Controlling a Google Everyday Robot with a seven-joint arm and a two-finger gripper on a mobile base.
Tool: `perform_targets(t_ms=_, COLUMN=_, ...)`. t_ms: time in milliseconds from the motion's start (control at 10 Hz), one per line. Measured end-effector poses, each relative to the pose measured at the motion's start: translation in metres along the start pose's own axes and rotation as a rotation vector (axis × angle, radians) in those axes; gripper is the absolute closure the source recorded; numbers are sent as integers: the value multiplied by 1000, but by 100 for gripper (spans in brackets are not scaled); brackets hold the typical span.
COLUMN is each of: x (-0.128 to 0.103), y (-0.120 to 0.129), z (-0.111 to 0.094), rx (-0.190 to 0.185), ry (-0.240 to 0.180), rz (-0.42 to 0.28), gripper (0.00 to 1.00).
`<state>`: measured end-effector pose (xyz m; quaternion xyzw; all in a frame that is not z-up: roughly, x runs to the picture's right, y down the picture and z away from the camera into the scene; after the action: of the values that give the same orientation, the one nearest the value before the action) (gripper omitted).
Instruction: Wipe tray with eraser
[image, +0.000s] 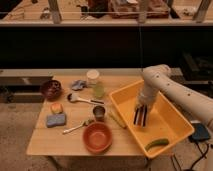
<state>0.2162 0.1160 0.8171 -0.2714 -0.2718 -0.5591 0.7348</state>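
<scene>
The yellow tray (169, 121) stands on the right end of the wooden table. My gripper's dark striped fingers are above the tray's floor in its left half. My gripper (142, 106) reaches down from the white arm into the tray and is part open. A green curved piece (157, 144) lies in the tray's near corner.
An orange-brown bowl (97, 137), a blue-grey sponge (56, 120), a dark bowl (50, 89), a metal cup (99, 112), a jar (93, 80), two spoons and a crumpled cloth (78, 84) are on the table left of the tray. A dark counter runs behind.
</scene>
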Motion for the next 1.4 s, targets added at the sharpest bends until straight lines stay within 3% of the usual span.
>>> perform_targets(t_ms=700, x=20, y=74, z=41, rx=-18, ry=-73, rz=142, gripper=56)
perform_targets(t_ms=1000, x=8, y=96, z=46, rx=-13, ry=-89, rz=183, gripper=56)
perform_targets(t_ms=1400, x=-35, y=102, z=46, rx=-28, ry=-77, rz=157, gripper=56)
